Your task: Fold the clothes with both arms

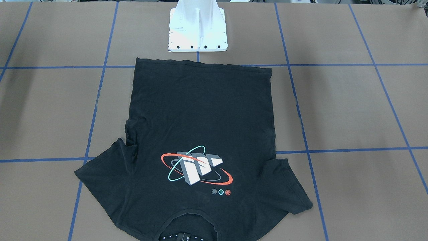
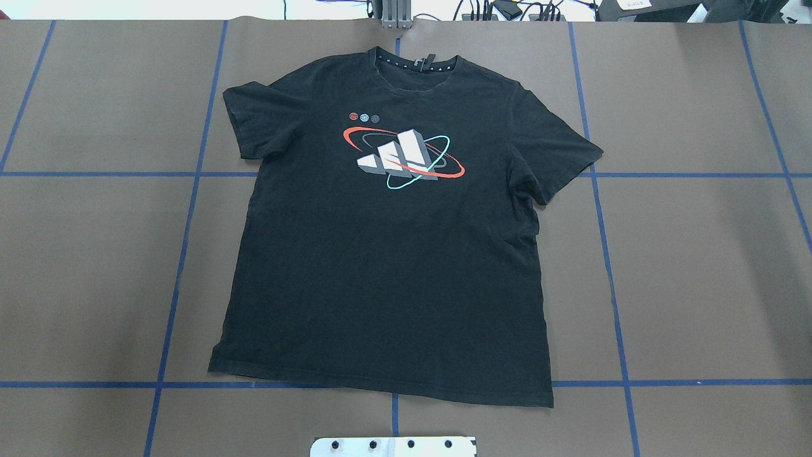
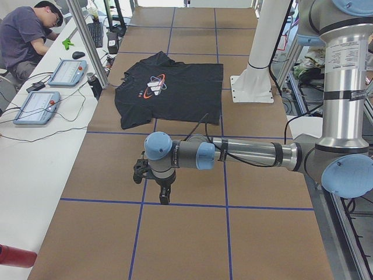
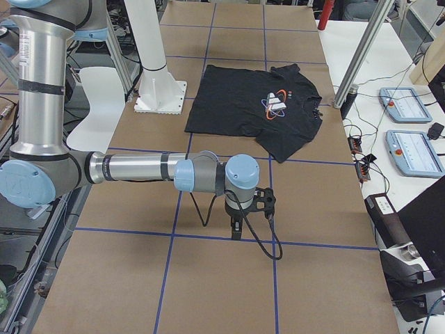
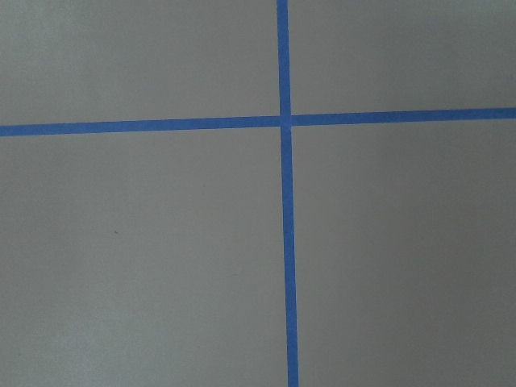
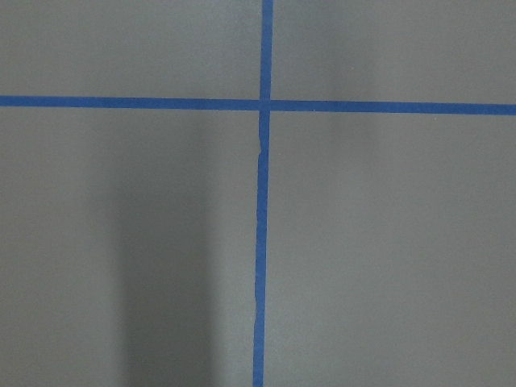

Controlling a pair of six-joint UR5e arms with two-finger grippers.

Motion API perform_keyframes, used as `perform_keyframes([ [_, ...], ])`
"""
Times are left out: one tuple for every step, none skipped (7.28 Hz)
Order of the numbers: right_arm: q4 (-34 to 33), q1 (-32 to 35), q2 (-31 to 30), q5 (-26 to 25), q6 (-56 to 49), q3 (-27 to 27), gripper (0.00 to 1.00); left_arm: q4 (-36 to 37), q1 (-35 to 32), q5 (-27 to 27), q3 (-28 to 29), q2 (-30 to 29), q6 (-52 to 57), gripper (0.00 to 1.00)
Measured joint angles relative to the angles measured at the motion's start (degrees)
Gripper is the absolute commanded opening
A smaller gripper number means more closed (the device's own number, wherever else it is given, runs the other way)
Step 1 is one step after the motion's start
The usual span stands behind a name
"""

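T-shirt [image 2: 387, 254] lying flat in the middle of the table [image 2: 698, 266], collar pointing away from the robot, hem sitting just in front of the mount plate [image 2: 393, 446], left gripper [image 3: 165, 197] hanging over one far end of the table, right gripper [image 4: 236, 232] hanging over the other, both well apart from the shirt

Black short-sleeved T-shirt [image 2: 380, 285] spread flat, print up, sleeves out to both sides. Left arm [image 3: 250, 154] and right arm [image 4: 132, 168] each stretched out level, well apart from it.

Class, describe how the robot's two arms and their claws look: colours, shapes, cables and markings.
Both are jointed silver-grey tubes: the left arm and right arm carry light blue joint caps, black bands and a white printed label on the upright section. The black left claw and black right claw each trail a looping black cable.
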Motion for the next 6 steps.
perform_keyframes([
  [0.0, 0.0, 0.0, 0.0, 0.0, 0.0, 1.00, 0.0, 0.0, 0.0, 0.0, 0.0, 0.0, 1.00],
  [0.0, 0.0, 0.0, 0.0, 0.0, 0.0, 1.00, 0.0, 0.0, 0.0, 0.0, 0.0, 0.0, 1.00],
  [0.0, 0.0, 0.0, 0.0, 0.0, 0.0, 1.00, 0.0, 0.0, -0.1, 0.0, 0.0, 0.0, 1.00],
  [0.0, 0.0, 0.0, 0.1, 0.0, 0.0, 1.00, 0.0, 0.0, -0.1, 0.0, -0.2, -0.1, 1.00],
  [0.0, 0.0, 0.2, 0.3, 0.0, 0.3, 1.00, -0.1, 0.0, -0.2, -0.3, -0.6, -0.3, 1.00],
  [0.0, 0.0, 0.5, 1.0, 0.1, 0.7, 1.00, -0.2, 0.0, -0.3, -0.6, -1.6, -0.5, 1.00],
])
